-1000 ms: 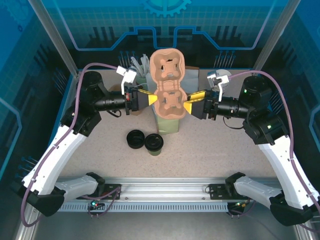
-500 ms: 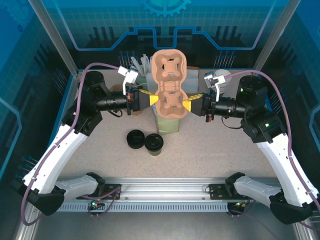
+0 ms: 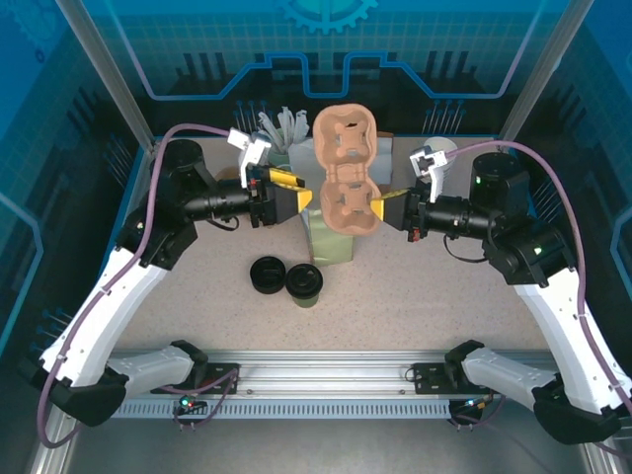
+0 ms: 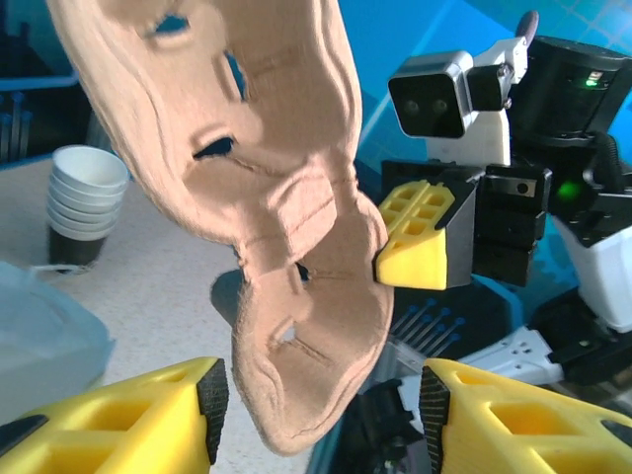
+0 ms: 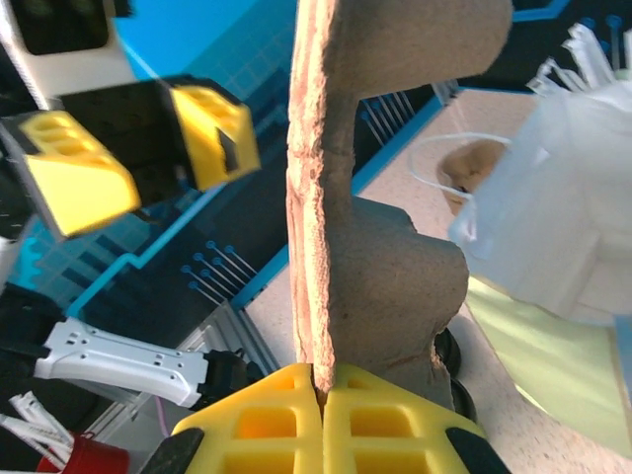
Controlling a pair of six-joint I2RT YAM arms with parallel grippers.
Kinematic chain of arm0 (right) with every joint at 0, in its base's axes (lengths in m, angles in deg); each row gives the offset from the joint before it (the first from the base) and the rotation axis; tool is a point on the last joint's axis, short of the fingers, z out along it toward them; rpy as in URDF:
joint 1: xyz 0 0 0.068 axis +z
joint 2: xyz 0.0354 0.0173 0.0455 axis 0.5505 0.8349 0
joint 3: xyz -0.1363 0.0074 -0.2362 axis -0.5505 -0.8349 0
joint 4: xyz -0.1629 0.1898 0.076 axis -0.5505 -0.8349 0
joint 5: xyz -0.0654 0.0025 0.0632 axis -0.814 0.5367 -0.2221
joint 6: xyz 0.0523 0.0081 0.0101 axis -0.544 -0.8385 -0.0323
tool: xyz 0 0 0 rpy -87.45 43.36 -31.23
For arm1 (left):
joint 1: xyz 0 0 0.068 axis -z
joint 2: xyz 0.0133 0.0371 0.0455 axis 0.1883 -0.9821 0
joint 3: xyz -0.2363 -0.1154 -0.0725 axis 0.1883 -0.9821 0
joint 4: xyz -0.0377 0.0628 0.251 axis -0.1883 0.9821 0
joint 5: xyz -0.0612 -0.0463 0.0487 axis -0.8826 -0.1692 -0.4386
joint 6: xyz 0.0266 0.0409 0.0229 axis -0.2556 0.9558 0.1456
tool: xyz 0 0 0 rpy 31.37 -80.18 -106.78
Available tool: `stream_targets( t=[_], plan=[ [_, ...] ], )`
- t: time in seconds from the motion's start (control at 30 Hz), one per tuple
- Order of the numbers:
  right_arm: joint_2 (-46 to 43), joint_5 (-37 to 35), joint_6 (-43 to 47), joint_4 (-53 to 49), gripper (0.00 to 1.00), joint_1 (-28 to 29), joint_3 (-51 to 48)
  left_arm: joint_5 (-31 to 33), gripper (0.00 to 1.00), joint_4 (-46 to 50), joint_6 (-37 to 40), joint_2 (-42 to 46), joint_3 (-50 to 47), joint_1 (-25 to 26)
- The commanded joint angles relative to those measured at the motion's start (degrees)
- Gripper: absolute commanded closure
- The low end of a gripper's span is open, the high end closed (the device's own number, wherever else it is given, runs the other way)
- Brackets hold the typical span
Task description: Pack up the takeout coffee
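Observation:
The takeout coffee (image 3: 306, 284), a small pale greenish cup with a black lid, stands on the table in front of the green paper bag (image 3: 332, 240). Above the bag hangs a tan pulp cup carrier (image 3: 347, 170), held upright. My right gripper (image 3: 381, 208) is shut on the carrier's right edge; in the right wrist view the edge (image 5: 318, 247) is pinched in that gripper (image 5: 321, 381). My left gripper (image 3: 295, 190) is open just left of the carrier. In the left wrist view the carrier's lower lobe (image 4: 306, 336) hangs between its spread fingers (image 4: 324, 403), touching neither.
A low stack of black lids (image 3: 267, 274) sits left of the coffee. Lidless white-rimmed cups (image 4: 85, 193) stand stacked at the back. A clear container of utensils (image 3: 280, 131) stands behind the bag. The arms' bases and rail (image 3: 326, 380) line the near edge.
My left gripper has opened and let go of the carrier. The right gripper closed on the carrier's edge and has carried it slightly right.

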Motion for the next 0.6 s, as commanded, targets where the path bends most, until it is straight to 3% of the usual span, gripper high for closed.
stream_targets(
  t=[0.0,0.3,0.57],
  plan=[
    [-0.60,-5.46,-0.18,-8.73,1.00,0.50,3.14,6.43,0.44,6.48,7.26,0.97,3.98,1.55],
    [4.75,-2.36,-3.60,-22.42,1.00,0.80,9.18,19.19,0.44,18.62,24.10,-6.89,14.76,11.71],
    [6.12,-1.43,-4.08,-26.94,1.00,1.83,8.56,22.09,0.44,25.16,36.52,-14.39,19.33,16.37]
  ],
)
